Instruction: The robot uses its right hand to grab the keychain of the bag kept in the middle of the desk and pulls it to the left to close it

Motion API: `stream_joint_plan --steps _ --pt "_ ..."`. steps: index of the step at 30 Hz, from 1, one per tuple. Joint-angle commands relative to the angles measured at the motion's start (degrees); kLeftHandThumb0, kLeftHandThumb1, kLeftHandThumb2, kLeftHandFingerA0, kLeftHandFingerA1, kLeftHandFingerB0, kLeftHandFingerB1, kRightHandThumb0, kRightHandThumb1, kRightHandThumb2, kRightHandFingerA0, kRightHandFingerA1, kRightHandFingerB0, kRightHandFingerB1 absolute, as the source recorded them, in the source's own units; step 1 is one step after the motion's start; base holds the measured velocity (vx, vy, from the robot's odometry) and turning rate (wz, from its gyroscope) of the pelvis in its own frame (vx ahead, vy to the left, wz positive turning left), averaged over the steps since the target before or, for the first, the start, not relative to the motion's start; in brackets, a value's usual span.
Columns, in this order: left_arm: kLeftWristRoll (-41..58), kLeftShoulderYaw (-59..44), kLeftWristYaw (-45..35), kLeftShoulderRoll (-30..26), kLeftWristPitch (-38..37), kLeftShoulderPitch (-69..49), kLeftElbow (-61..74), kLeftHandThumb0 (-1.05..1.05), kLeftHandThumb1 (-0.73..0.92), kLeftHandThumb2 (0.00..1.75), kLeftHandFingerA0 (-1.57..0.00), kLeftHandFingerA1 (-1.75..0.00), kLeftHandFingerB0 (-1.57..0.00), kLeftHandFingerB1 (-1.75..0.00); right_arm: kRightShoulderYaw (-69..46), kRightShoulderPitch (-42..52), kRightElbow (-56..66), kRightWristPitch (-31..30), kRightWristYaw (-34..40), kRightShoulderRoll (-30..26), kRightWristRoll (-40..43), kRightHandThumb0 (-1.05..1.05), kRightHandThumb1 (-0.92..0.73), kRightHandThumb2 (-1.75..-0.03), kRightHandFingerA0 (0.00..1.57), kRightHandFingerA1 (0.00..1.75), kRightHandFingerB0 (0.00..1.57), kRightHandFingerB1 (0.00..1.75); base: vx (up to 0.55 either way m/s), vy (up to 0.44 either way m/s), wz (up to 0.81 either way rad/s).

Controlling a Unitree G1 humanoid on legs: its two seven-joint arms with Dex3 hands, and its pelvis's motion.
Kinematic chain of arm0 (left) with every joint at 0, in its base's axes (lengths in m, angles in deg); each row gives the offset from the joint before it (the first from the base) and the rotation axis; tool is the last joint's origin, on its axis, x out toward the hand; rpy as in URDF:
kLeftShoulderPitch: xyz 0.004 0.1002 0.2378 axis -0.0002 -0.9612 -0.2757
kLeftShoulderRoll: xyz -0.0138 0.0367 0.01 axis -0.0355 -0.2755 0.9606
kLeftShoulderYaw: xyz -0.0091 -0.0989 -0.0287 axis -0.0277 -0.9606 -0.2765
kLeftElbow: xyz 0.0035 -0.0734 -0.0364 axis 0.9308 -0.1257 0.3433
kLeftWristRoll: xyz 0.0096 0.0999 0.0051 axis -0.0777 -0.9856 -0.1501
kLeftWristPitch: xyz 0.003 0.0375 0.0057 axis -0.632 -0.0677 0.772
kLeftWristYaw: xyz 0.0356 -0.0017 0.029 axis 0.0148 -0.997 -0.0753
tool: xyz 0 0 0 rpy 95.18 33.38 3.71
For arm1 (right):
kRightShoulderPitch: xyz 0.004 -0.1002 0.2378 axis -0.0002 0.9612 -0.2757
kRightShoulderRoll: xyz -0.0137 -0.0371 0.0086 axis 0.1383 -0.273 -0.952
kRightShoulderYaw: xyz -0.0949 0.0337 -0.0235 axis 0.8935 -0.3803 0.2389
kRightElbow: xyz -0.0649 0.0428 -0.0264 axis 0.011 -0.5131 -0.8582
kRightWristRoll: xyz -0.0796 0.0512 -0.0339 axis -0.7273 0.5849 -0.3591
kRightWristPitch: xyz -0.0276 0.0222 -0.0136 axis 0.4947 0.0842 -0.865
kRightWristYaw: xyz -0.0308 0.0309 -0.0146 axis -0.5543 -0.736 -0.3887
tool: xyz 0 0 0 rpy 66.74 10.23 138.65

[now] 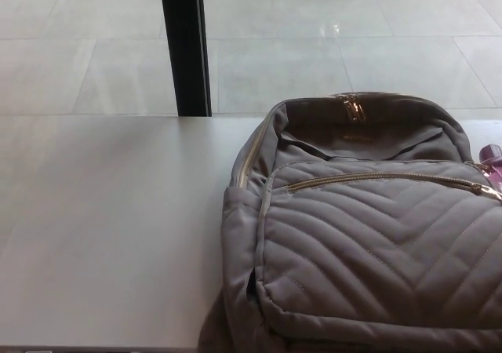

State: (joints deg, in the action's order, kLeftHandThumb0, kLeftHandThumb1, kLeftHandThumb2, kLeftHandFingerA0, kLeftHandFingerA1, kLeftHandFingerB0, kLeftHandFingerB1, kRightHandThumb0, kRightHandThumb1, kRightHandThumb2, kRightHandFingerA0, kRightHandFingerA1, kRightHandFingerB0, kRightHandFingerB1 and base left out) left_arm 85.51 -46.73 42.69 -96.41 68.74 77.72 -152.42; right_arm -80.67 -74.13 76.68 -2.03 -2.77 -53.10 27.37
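Observation:
A grey quilted backpack (369,243) lies flat on the white desk (110,235), filling the right half of the head view and cut off by the right and bottom edges. A gold zipper (384,179) runs across its front pocket, with the slider (485,188) at the far right end. A purple bottle (492,154) pokes out at the bag's right edge, mostly out of frame. Another gold zip line (245,163) runs along the bag's left side. Neither of my hands shows.
A black vertical post (185,45) stands behind the desk's far edge. Pale tiled floor (353,39) lies beyond. The desk's left half is bare white surface.

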Motion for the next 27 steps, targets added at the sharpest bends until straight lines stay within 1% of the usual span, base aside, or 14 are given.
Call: stream_joint_plan --steps 1,3,4,7,9,10,12,14,16,17,20,21,23,27 --pt "0.5 0.2 -0.8 -0.3 -0.8 -0.1 -0.2 -0.77 0.81 0.64 -0.45 -0.67 -0.35 -0.44 2.5 1.8 -2.6 1.8 4.2 -0.3 -7.7 -0.13 -0.68 -0.85 0.77 1.75 0.57 1.60 0.00 0.000 0.00" --pt "0.9 -0.1 -1.1 -0.2 -0.4 -0.4 0.0 -0.78 0.63 1.03 -0.45 -0.69 -0.32 -0.55 2.7 1.7 -2.3 0.9 4.9 0.1 -8.4 -0.15 -0.68 -0.82 0.78 1.75 0.64 1.41 0.00 0.000 0.00" --pt "0.8 0.0 -1.3 -0.3 -0.5 -0.4 0.0 -0.78 0.81 0.64 -0.45 -0.67 -0.36 -0.44 2.9 1.5 -2.8 1.7 5.4 0.0 -8.6 -0.14 -0.68 -0.83 0.77 1.75 0.61 1.52 0.00 0.000 0.00" --pt "0.7 0.1 -0.9 -0.3 -0.3 -0.5 -0.1 -0.79 0.63 1.04 -0.45 -0.69 -0.32 -0.55 2.8 1.7 -2.1 2.1 6.0 0.0 -8.7 -0.12 -0.68 -0.85 0.77 1.75 0.57 1.64 0.00 0.000 0.00" --pt "1.1 -0.2 -1.3 -0.2 0.1 -0.3 -0.2 -0.79 0.62 1.03 -0.46 -0.69 -0.32 -0.54 2.7 1.5 -2.8 2.8 6.6 0.1 -8.3 -0.08 -0.65 -0.87 0.77 1.75 0.58 1.65 0.00 0.000 0.00" --pt "1.1 -0.1 -1.2 -0.1 0.0 -0.3 -0.2 -0.79 0.80 0.63 -0.47 -0.65 -0.36 -0.42 2.6 1.4 -2.9 3.0 6.8 0.2 -8.3 -0.08 -0.66 -0.87 0.76 1.75 0.57 1.63 0.00 0.000 0.00" --pt "1.0 -0.1 -1.0 -0.2 0.0 -0.1 -0.6 -0.78 0.61 1.03 -0.45 -0.67 -0.29 -0.53 2.5 1.4 -2.9 3.3 7.2 0.3 -8.3 -0.07 -0.64 -0.86 0.76 1.75 0.57 1.64 0.00 0.000 0.00" --pt "1.6 -0.5 -1.7 -0.1 0.5 0.0 -0.5 -0.78 0.78 0.63 -0.47 -0.66 -0.37 -0.44 1.8 1.3 -3.7 4.9 8.3 1.2 -6.8 -0.07 -0.64 -0.94 0.78 1.75 0.63 1.58 0.00 0.000 0.00" --pt "1.2 -0.1 -1.4 -0.1 0.1 -0.2 -0.1 -0.76 0.61 1.04 -0.46 -0.69 -0.31 -0.55 1.5 1.1 -4.3 5.8 9.1 1.8 -6.3 -0.05 -0.63 -0.96 0.78 1.75 0.64 1.58 0.00 0.000 0.00" --pt "1.2 0.0 -1.3 -0.2 0.0 -0.2 -0.2 -0.79 0.79 0.64 -0.48 -0.67 -0.37 -0.43 1.4 1.1 -4.3 6.0 9.4 2.2 -6.0 -0.04 -0.63 -0.95 0.77 1.75 0.65 1.58 0.00 0.000 0.00" --pt "1.4 -0.3 -1.2 -0.1 0.0 -0.3 -0.5 -0.79 0.79 0.63 -0.48 -0.66 -0.38 -0.43 0.2 0.6 -5.1 8.0 11.7 4.7 -4.0 -0.01 -0.59 -1.00 0.78 1.75 0.71 1.53 0.00 0.000 0.00" --pt "1.5 -0.4 -1.2 -0.2 -0.1 -0.4 -0.6 -0.78 0.62 1.03 -0.45 -0.69 -0.33 -0.55 -0.3 0.2 -6.1 10.3 12.2 5.5 -2.6 0.02 -0.57 -1.06 0.80 1.75 0.74 1.49 0.00 0.000 0.00" --pt "1.8 -0.6 -1.7 -0.3 0.2 -0.4 -0.9 -0.81 0.78 0.63 -0.49 -0.66 -0.38 -0.42 -2.3 -0.7 -6.8 10.4 12.7 9.0 1.3 -0.08 -0.56 -1.12 1.14 1.45 0.89 1.25 0.00 0.000 0.00" --pt "1.6 -0.5 -1.7 -0.3 0.0 -0.5 -0.8 -0.80 0.79 0.63 -0.49 -0.67 -0.39 -0.43 -5.4 -2.1 -7.3 11.2 15.7 13.1 2.4 -0.03 -0.59 -1.09 0.81 1.75 0.68 1.58 0.00 0.000 0.00"
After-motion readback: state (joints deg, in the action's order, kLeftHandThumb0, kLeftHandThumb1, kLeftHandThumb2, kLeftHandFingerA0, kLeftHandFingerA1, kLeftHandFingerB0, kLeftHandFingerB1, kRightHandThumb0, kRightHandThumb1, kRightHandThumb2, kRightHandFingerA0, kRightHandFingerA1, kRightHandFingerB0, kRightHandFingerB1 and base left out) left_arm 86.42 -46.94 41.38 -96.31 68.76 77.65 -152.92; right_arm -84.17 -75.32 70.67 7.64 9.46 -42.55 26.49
